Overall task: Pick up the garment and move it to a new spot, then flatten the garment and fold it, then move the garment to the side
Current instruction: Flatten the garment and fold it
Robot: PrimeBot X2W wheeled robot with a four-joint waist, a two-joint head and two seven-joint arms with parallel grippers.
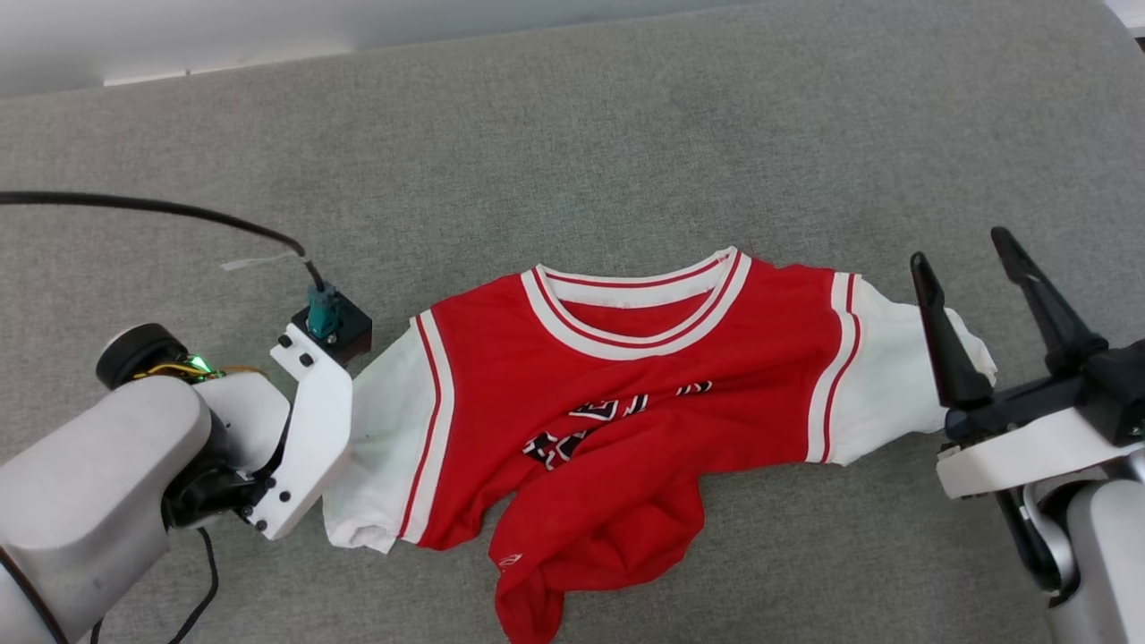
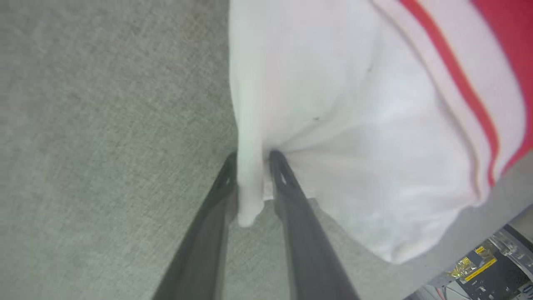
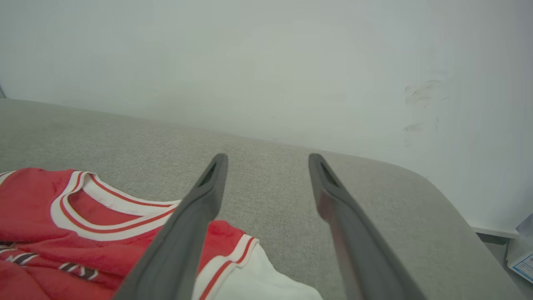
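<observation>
The garment (image 1: 644, 402), a red jersey with white sleeves, lies face up on the grey cushioned surface (image 1: 626, 134). Its collar points away from me and its lower part is bunched and folded over the black letters. My left gripper (image 2: 253, 157) is closing on a fold at the edge of the white left sleeve (image 2: 354, 125). In the head view its fingers are hidden under the white wrist bracket (image 1: 309, 420). My right gripper (image 1: 962, 250) hovers open over the right sleeve (image 1: 886, 376) with nothing between its fingers (image 3: 200, 200). The collar (image 3: 104, 216) shows to its left.
A black cable (image 1: 179, 210) runs across the surface to my left wrist. A pale wall (image 3: 266, 62) rises behind the surface's far edge. The surface's rounded right corner (image 3: 437, 187) drops off. Past the near edge, equipment (image 2: 491, 266) sits below.
</observation>
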